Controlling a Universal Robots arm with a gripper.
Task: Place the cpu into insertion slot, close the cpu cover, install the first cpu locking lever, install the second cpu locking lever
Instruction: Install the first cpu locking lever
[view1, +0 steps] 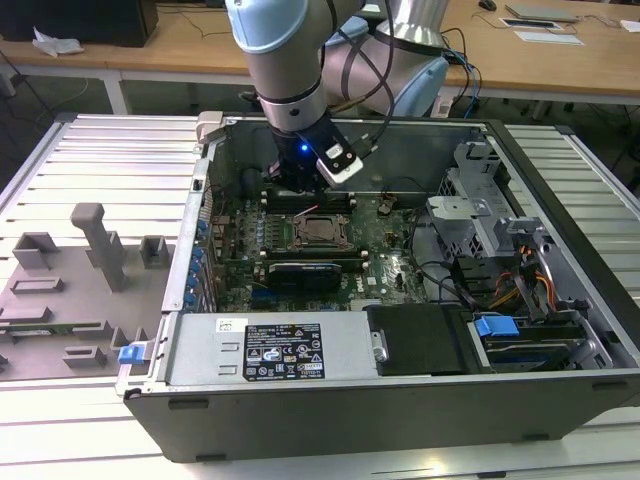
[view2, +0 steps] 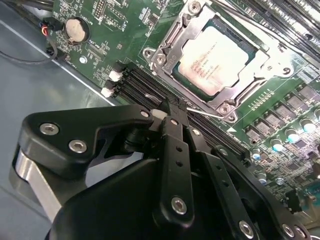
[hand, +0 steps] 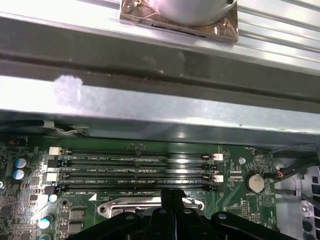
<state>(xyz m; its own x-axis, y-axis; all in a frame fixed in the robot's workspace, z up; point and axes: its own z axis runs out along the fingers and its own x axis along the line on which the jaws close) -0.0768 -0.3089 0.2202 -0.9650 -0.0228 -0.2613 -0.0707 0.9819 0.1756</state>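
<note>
second wrist view: cpu (view2: 216, 59) under closed cpu cover (view2: 239, 89), hand (view2: 169, 106) clenched; first wrist view: memory slots (hand: 135, 167).

The cpu (view2: 220, 61), a flat square chip with a silvery-grey top, lies level in the insertion slot (view1: 322, 230), mid-board in the far half of the case. The cpu cover (view2: 172, 45), a silvery frame plate, lies flat around it, leaving its top showing. A thin wire locking lever (view2: 202, 111) runs beside one edge of the cover.
</note>
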